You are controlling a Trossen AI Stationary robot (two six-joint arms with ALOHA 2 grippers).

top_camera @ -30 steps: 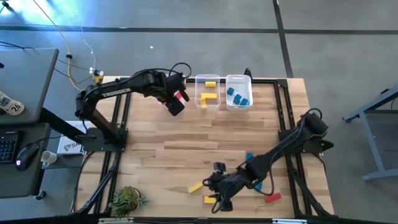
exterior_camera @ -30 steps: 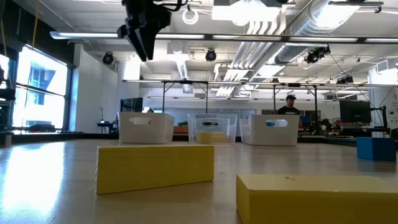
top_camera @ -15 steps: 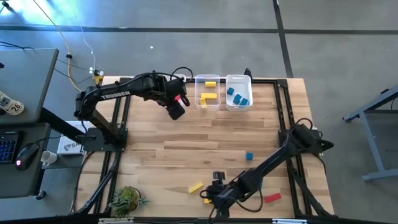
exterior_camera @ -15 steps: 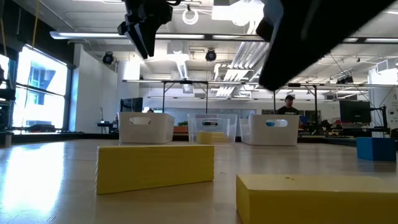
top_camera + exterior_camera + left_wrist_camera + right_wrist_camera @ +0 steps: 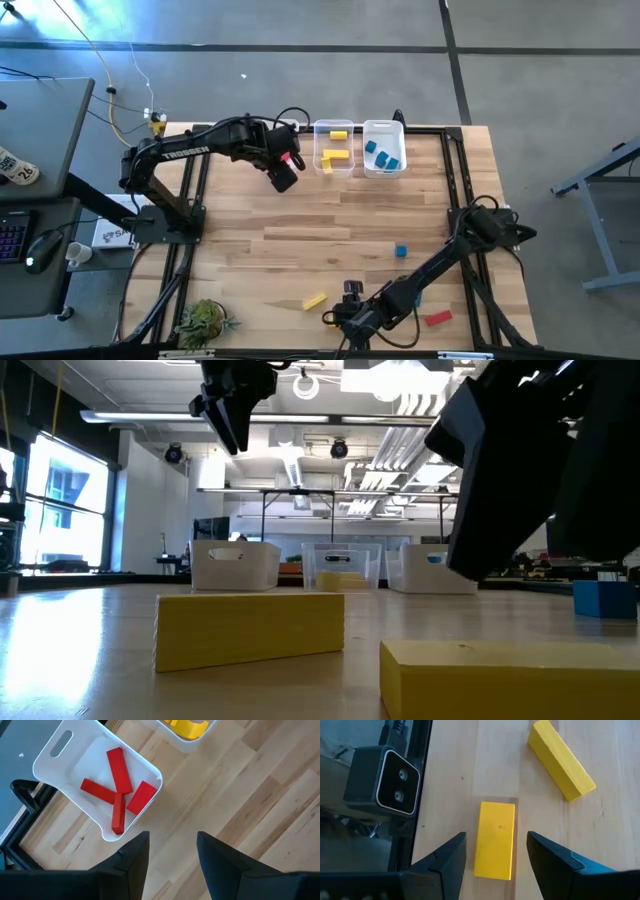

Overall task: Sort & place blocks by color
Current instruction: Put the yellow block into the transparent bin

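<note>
**Right arm drops in over the nearest yellow bar; left arm done at the red bin**

At the far left of the bin row, the left gripper (image 5: 282, 176) hovers just in front of the white plastic bin of red blocks (image 5: 52, 746), fingers apart and holding nothing. Four red blocks (image 5: 120, 769) lie inside that bin, so its delivery looks finished. It has hardly shifted over the last second.

Next along the row, the middle clear bin (image 5: 335, 148) holds yellow blocks, and the bin at the right end (image 5: 384, 148) holds blue ones.

On the bare wood well in front of the middle bin, toward the near edge, a slim yellow bar (image 5: 314, 301) lies at an angle. Just right of it sits a flat rectangular yellow block (image 5: 494, 839), and here is the change: a second ago the right gripper (image 5: 338, 322) stood higher; it has since come down low over this block. Its fingers (image 5: 451, 856) are spread wide and empty, one on each side of the block, not yet touching it.

That reads as a pick about to begin, with the middle bin as the destination. Further right, a small blue cube (image 5: 401, 250) and a red bar (image 5: 438, 318) wait unsorted on the table.
</note>
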